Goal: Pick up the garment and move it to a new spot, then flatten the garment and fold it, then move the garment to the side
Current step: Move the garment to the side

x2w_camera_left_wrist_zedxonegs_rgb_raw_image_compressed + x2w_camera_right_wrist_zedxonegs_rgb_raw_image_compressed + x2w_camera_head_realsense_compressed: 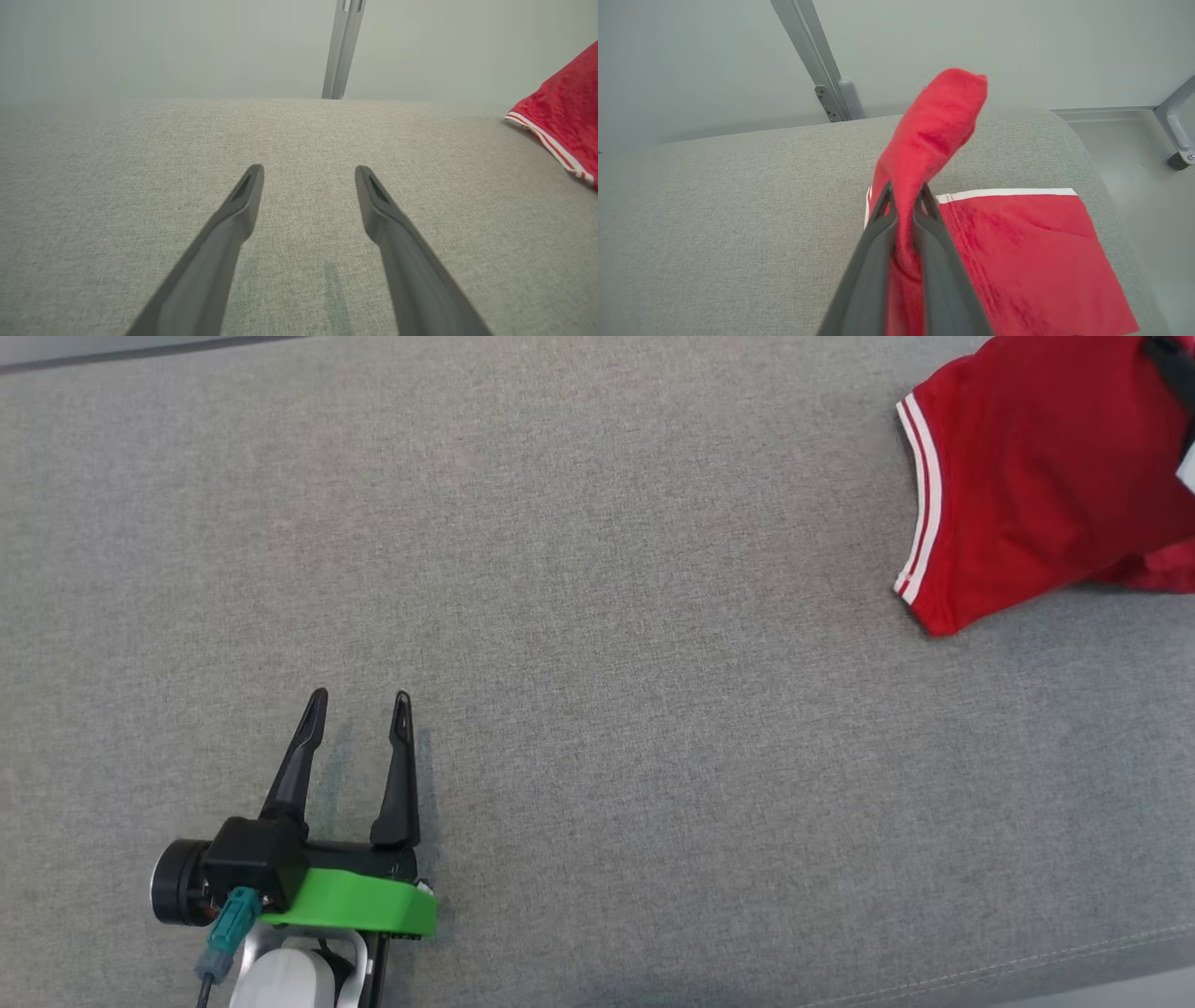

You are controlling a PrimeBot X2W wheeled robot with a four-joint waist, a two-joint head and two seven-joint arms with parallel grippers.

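Garment [1036,476], red with white-striped trim, lies at the far right of the grey padded surface [597,616] in the head view. It is well apart from the left tool [361,700], whose fingers stand spread and empty. The right wrist view adds what the head view crops: the right tool [906,189] is clamped on an upstanding fold of the garment, with the rest lying flat beneath.
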